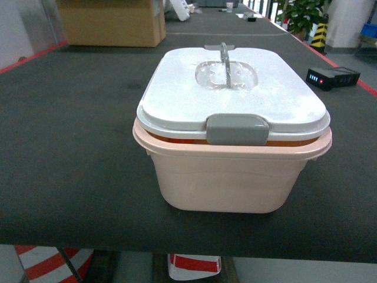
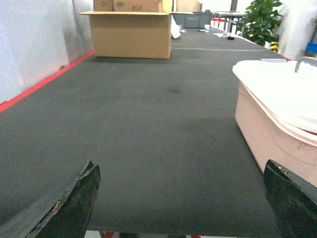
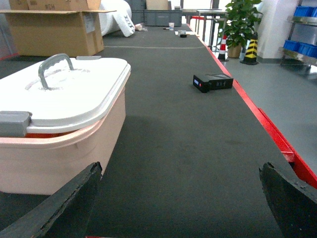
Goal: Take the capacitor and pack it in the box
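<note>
Both grippers, left gripper (image 2: pixel 181 198) and right gripper (image 3: pixel 181 198), hang spread and empty either side of the box (image 1: pixel 232 177); its lid (image 1: pixel 232 94) rests on top (orange shows beneath the rim, perhaps the capacitor); neither arm looks clearly nearer.

The box (image 1: pixel 230 183) is smooth, pale pink plastic with a faintly glossy white lid (image 1: pixel 177 94), a matt grey latch (image 1: pixel 237 129) and a metal handle (image 1: pixel 224 59). The bench (image 1: pixel 70 147) is matt dark felt-like mat. The carton (image 1: pixel 112 23) is brown cardboard.

Head camera close above box (image 1: pixel 235 177), wrist cameras low, flanking it
</note>
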Motion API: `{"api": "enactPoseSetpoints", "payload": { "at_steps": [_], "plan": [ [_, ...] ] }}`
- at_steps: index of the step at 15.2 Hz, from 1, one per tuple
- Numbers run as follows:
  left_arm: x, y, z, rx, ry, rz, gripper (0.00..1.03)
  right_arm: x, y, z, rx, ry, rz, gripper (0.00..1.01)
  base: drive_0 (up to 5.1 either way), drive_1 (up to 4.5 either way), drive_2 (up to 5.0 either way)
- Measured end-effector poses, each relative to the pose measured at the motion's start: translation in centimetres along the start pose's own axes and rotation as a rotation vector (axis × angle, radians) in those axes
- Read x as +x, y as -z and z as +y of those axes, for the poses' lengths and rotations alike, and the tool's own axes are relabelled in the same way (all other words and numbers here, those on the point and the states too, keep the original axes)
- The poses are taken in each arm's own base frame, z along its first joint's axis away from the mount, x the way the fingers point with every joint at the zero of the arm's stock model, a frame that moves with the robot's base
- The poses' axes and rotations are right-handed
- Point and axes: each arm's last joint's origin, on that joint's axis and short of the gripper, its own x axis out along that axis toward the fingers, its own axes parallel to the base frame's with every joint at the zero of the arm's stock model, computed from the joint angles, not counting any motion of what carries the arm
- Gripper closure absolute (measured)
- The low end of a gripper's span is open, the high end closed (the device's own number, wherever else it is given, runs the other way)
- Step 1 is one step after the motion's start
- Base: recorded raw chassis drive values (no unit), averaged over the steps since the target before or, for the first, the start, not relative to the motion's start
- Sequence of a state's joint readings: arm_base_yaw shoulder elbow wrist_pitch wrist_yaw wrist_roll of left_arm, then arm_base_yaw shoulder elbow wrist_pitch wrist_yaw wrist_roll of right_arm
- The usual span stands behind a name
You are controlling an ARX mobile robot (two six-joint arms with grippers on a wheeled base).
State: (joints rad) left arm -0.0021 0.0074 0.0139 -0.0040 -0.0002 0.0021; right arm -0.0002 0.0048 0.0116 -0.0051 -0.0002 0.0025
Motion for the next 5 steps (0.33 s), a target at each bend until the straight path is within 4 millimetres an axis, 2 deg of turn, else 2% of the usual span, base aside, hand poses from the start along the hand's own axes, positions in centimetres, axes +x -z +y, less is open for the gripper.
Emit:
{"api": "enactPoseSetpoints", "payload": {
  "at_steps": [5],
  "plan": [
    [0.0, 0.0, 0.0, 0.0, 0.0, 0.0, 0.05, 0.0, 0.0, 0.0, 0.0, 0.0, 0.0, 0.03, 0.0, 0.0, 0.0]
  ]
}}
